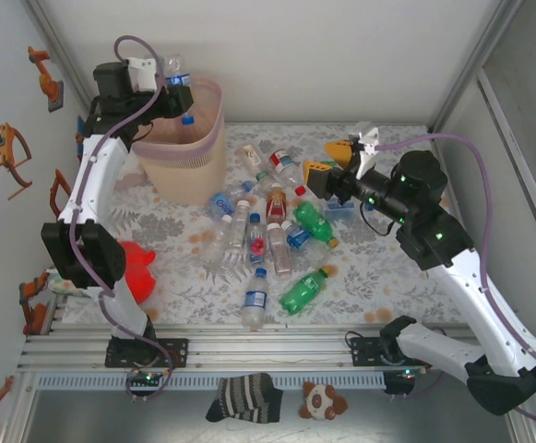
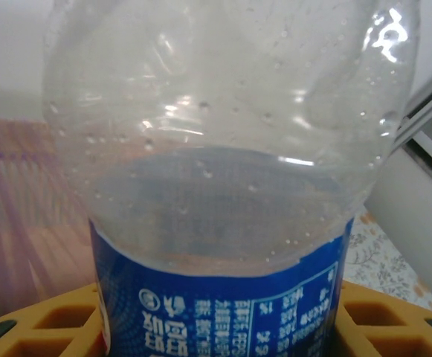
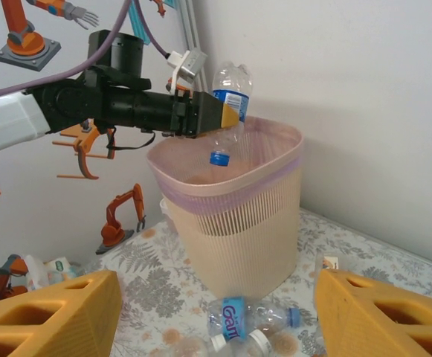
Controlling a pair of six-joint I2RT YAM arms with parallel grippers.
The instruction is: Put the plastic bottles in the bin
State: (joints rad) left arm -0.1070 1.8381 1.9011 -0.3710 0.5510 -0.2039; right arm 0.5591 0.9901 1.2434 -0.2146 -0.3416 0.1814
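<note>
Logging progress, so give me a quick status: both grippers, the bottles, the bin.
Left gripper shut on clear bottle, cap down over bin. Right gripper open, empty. Loose bottles on table. Nothing blocking.

A clear blue-labelled bottle (image 3: 229, 97) hangs cap-down over the beige, pink-lined bin (image 3: 238, 230) at the tabletop's (image 1: 369, 277) far-left corner; other bottles (image 1: 276, 205) lie scattered mid-tabletop.

The clear bottle (image 2: 223, 186) runs off the left wrist view at twelve and six o'clock; its label print is unreadable.
</note>
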